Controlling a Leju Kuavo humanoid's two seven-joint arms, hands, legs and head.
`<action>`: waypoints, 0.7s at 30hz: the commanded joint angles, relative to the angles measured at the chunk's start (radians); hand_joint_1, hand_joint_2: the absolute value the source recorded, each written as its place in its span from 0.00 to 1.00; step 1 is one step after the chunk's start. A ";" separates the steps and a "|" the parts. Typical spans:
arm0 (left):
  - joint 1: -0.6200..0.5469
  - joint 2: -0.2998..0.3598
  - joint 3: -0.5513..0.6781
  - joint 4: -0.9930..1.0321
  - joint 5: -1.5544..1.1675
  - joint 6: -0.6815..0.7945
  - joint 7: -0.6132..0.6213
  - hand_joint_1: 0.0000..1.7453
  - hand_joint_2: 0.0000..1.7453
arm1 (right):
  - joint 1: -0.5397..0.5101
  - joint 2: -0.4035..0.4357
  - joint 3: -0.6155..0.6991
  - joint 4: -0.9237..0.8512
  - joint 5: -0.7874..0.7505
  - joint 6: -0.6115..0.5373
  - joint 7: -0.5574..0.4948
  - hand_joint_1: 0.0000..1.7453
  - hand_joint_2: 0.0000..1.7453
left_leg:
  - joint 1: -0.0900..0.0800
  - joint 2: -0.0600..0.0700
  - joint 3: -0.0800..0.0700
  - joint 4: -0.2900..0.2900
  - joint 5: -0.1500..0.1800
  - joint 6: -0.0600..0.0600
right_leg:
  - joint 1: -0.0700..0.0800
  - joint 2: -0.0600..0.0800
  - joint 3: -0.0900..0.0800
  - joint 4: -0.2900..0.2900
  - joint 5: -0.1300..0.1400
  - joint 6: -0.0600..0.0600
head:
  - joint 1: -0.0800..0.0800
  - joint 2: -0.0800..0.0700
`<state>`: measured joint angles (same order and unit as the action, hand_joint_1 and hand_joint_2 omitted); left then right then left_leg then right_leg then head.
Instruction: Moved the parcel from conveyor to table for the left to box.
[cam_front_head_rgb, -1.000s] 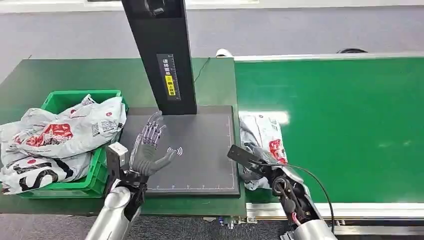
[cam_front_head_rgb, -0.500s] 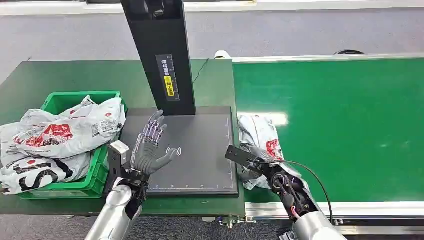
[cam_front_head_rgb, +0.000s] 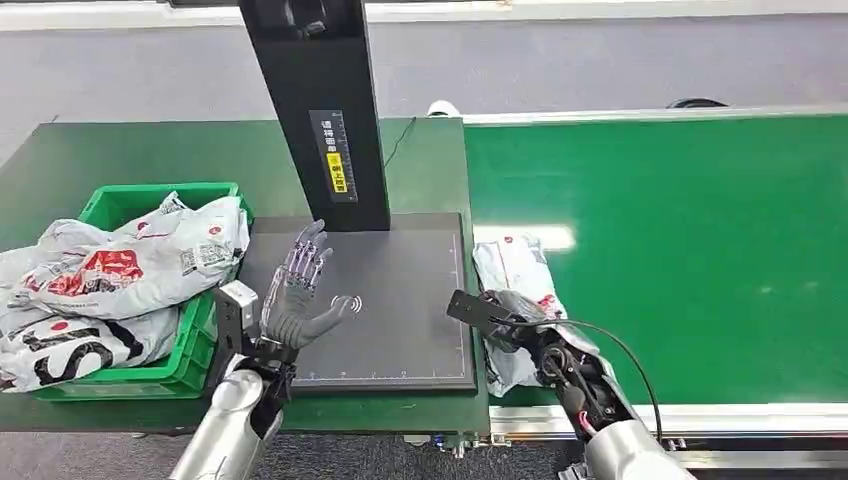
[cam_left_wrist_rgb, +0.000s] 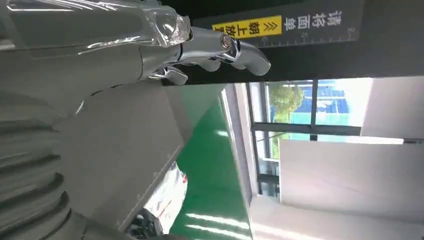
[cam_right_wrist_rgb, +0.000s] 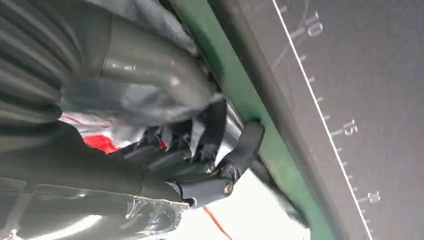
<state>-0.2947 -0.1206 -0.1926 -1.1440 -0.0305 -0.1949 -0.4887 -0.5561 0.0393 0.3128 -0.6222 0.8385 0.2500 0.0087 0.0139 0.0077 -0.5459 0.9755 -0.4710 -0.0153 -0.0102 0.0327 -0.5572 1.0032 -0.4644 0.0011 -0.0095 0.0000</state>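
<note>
Both arms are shiny silver tubes, left hand (cam_front_head_rgb: 298, 295) has grey palm and purplish see-through fingers (cam_front_head_rgb: 305, 258), right hand (cam_front_head_rgb: 515, 318) is dark with a black cable (cam_front_head_rgb: 640, 375) looping off the wrist.

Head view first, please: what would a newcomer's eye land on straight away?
Probably the right hand gripping a grey parcel at the near edge of the bright green conveyor, beside the dark scanning mat. Next, the left hand raised with fingers spread above that mat, and the green bin at far left overflowing with parcels.
</note>
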 joint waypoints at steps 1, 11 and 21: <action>0.039 0.028 -0.002 -0.017 0.005 0.009 0.001 0.00 1.00 | 0.047 0.003 0.038 -0.018 0.033 -0.137 0.045 1.00 1.00 | 0.000 -0.003 -0.002 -0.001 0.001 0.001 | 0.000 -0.004 -0.001 -0.002 0.000 0.000 | 0.000 0.000; 0.120 0.033 0.020 -0.112 0.004 0.017 0.001 0.00 1.00 | 0.142 0.042 -0.152 -0.380 -0.007 -0.475 0.020 1.00 1.00 | -0.001 -0.010 -0.013 0.001 0.001 0.001 | -0.001 -0.012 -0.009 0.000 -0.001 0.001 | 0.000 0.000; 0.088 0.027 0.011 -0.073 0.001 0.003 -0.008 0.00 1.00 | 0.243 0.042 -0.195 -0.590 -0.056 -0.512 -0.046 1.00 1.00 | -0.001 -0.014 -0.016 0.000 0.002 0.002 | 0.000 -0.017 -0.010 0.000 -0.001 0.001 | 0.000 0.000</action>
<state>-0.1816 -0.1034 -0.1781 -1.2589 -0.0237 -0.1797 -0.4955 -0.3789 0.0759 0.1782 -1.0519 0.7985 -0.3135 -0.0686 0.0136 -0.0047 -0.5608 0.9759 -0.4695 -0.0145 -0.0107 0.0200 -0.5678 1.0032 -0.4654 0.0022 -0.0092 0.0000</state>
